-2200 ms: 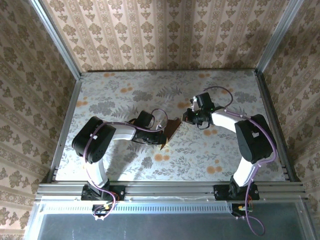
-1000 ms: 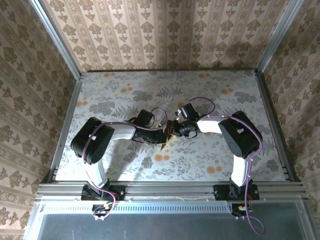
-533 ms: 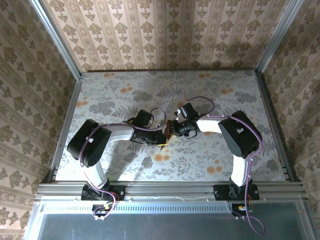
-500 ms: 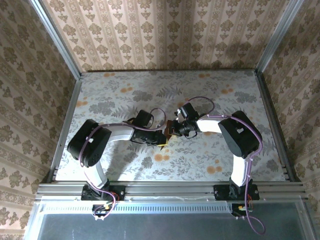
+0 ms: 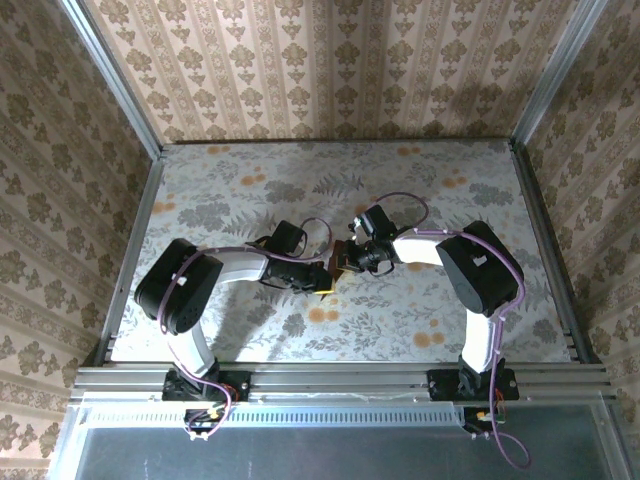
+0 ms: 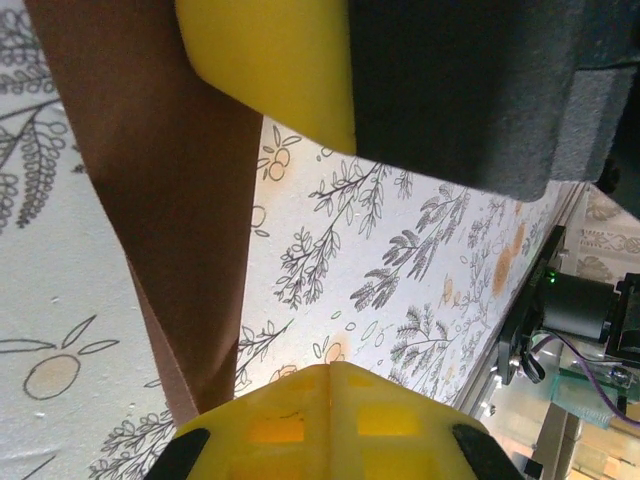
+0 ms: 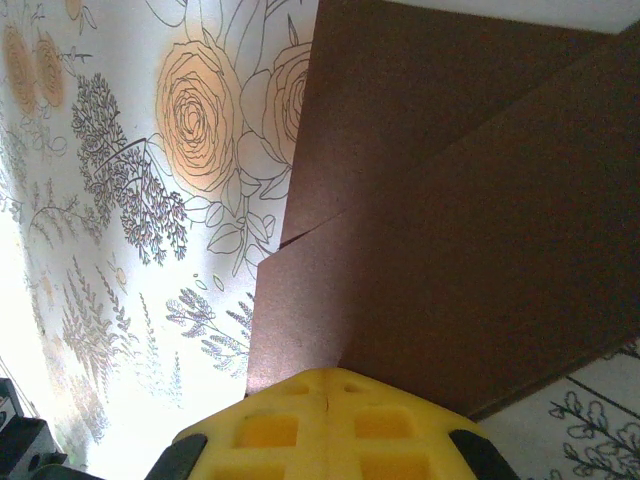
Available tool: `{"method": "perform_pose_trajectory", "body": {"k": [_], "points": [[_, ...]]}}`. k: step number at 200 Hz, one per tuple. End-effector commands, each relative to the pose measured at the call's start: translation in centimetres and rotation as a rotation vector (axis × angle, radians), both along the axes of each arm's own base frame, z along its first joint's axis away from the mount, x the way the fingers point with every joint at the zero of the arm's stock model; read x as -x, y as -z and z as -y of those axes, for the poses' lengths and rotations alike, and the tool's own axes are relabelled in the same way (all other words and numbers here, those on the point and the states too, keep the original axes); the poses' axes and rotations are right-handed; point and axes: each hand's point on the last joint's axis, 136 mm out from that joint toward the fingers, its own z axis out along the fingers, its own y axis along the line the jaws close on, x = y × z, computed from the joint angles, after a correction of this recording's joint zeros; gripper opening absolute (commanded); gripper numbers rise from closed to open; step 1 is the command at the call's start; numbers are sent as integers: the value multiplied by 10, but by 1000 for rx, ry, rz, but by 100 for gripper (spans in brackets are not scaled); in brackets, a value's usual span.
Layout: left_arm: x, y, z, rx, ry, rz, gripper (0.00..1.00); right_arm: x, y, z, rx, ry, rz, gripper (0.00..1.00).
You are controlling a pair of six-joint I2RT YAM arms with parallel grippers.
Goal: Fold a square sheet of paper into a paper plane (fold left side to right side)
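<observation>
Two grippers pictured at square sheet of paper (image 5: pixel 339 262), part-folded, at table (image 5: pixel 430 190) centre. Jaws of left gripper (image 6: pixel 300 240) held shut on raised layer; grip of right gripper (image 5: pixel 353 263) cannot be told. Crease could be skewed if layer slips unaligned.
</observation>
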Motion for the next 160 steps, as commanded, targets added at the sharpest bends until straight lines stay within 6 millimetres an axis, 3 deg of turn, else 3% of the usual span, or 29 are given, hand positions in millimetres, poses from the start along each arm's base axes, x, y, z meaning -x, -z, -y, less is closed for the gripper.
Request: {"method": "perform_pose_trajectory", "body": {"k": [1,160], "points": [[13,5,-5,-18,24,-31,1,38,58,39,229,14,-161,0],[17,21,-12,-61,25,-43,1,40,61,40,251,5,-164,0]]}}
